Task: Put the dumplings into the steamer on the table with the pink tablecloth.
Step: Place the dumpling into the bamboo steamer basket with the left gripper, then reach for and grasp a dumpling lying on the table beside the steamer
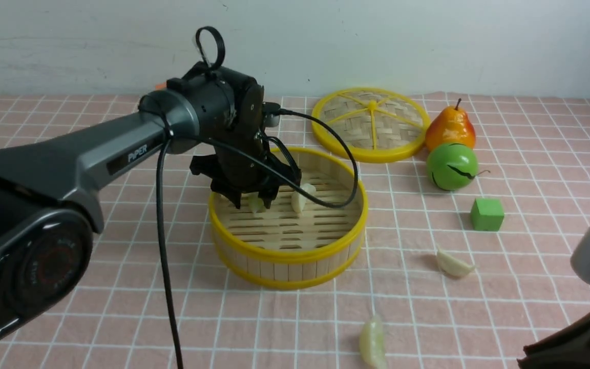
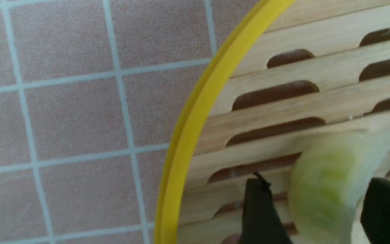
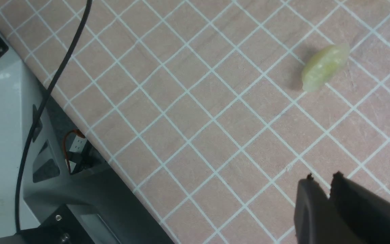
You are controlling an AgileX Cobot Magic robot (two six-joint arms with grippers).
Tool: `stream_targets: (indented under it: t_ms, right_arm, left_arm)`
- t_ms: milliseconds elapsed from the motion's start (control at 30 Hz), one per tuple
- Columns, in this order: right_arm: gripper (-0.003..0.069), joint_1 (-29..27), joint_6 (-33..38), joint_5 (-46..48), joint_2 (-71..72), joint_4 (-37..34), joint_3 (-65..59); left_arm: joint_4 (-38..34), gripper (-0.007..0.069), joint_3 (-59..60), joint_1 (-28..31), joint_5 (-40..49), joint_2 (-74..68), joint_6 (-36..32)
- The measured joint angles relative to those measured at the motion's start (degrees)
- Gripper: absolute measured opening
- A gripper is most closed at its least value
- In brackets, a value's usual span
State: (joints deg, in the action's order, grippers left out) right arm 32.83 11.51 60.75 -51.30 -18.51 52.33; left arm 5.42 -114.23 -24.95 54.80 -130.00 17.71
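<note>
Now releasing dumpling (image 2: 330,183) into steamer (image 1: 287,253) from parted, slack left gripper (image 1: 251,200); next, lift clear, fetch 2 loose dumplings (image 1: 454,264) (image 1: 372,342).

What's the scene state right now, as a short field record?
steamer: centre of pink tablecloth; lid off, lying behind it
in steamer: dumpling between left gripper fingers; second dumpling beside it
on cloth: third dumpling right of steamer; fourth dumpling nearer the robot
left gripper: open
right gripper: slightly open, empty, above cloth
other: pear, green round fruit, green cube
</note>
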Motion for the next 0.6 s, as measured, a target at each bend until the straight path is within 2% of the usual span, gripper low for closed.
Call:
stream_targets:
  t_ms: [167,333,500,600]
  right_arm:
    - [0.0084,0.0,-4.8,0.3,-3.9,6.1,2.2]
    - [0.0087,0.0,-5.4,0.3,-9.5,8.0,5.0]
    - [0.0118,0.0,-5.7,-1.8,-18.0,8.1,7.1]
    - [0.0177,0.0,-6.1,-4.1,-23.0,8.0,7.5]
  left_arm:
    - [0.3,0.0437,-6.5,0.0,8.5,8.2,-1.4]
    - [0.5,0.0396,-7.5,0.0,12.1,18.7,-2.6]
    - [0.9,0.0195,-5.1,0.0,15.2,31.4,-3.6]
    - [0.9,0.0073,-0.1,0.0,15.8,38.3,-3.9]
